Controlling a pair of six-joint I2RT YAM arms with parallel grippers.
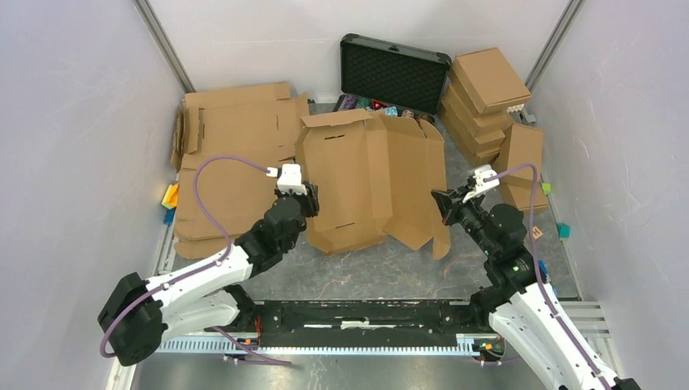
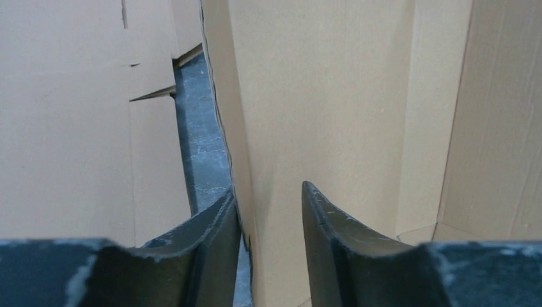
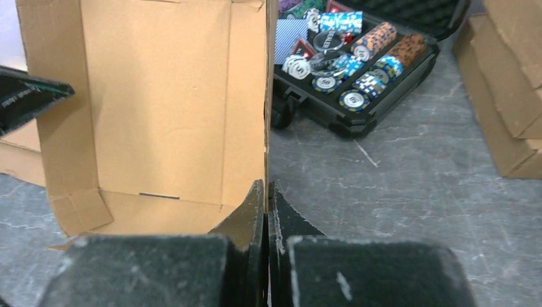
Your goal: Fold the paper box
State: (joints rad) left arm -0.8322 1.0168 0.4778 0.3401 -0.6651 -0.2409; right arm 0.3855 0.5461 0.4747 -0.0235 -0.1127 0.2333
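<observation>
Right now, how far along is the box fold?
Done: both side walls of the paper box stand up. In hand: the right gripper pinches the right wall; the left gripper straddles the left wall, jaws apart. Left: the rest lies open, nothing tucked or closed.

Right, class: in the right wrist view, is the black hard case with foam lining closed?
No, the black hard case has its lid raised, and rows of colourful chips show inside it.

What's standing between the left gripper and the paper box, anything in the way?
Nothing visible. The left gripper straddles the raised left wall of the paper box with its jaws apart, and the right gripper is shut on the opposite wall.
</observation>
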